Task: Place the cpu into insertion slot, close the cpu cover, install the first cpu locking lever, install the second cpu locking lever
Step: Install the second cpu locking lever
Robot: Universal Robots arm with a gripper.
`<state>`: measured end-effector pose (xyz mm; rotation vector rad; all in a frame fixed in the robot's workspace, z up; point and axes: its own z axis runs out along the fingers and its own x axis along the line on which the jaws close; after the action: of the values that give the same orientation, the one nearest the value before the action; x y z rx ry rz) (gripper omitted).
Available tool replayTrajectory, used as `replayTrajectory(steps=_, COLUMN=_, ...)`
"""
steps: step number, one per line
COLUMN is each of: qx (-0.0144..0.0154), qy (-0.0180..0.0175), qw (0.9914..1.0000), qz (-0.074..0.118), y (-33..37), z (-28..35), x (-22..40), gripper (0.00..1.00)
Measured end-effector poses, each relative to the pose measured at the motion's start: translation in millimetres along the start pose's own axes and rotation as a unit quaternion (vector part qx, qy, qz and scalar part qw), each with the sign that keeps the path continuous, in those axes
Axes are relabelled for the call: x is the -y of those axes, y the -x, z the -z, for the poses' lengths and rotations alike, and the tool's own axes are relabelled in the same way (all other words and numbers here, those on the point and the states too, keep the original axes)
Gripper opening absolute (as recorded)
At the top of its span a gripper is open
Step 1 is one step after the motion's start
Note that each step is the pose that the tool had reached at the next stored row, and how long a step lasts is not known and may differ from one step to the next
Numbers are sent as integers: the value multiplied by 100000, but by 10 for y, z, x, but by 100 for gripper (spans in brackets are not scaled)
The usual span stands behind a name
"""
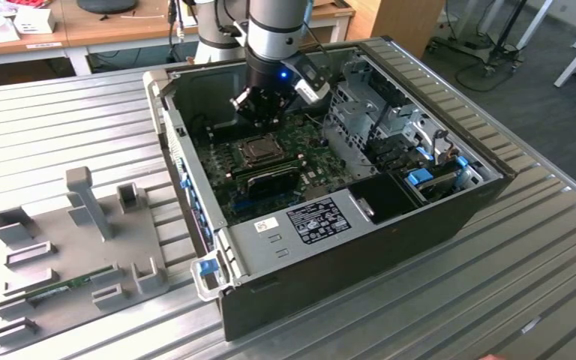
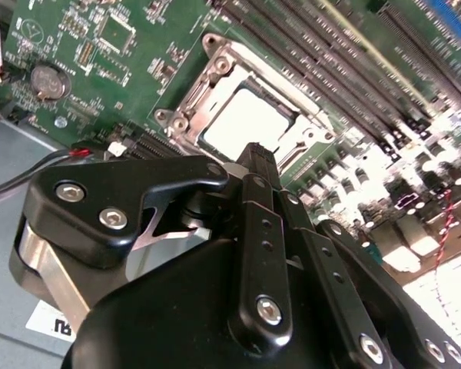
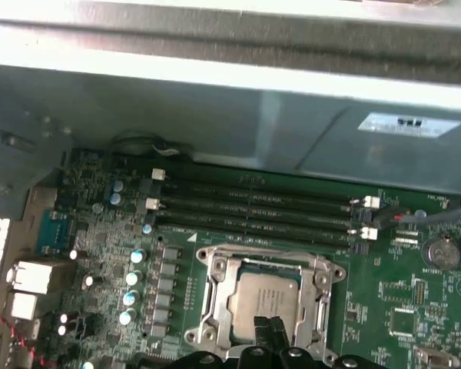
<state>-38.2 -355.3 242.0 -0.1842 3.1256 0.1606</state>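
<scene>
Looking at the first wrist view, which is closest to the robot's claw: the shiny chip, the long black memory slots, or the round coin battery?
1. The cpu, right at the gripper.
2. The memory slots, just beyond the socket.
3. The coin battery, off to one side.

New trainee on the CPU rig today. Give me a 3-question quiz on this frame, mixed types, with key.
1. True or false: the cpu already lies in the insertion slot.
2. Multiple choice: the gripper hangs above
A) the grey fixture tray outside the case
B) the motherboard, close to the socket
C) the drive bay
3. Fill in: the long black memory slots lie between the socket and the case's ____ wall.

Key
1. True: its silvery top shows through the cpu cover frame, which lies flat around it.
2. B
3. metal
</scene>
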Motion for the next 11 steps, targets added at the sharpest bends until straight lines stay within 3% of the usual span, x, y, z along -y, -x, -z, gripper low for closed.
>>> replayTrajectory(steps=11, qx=-713, qy=-1101, qw=99991, qz=-292, y=-15, z=13, x=131, gripper=11)
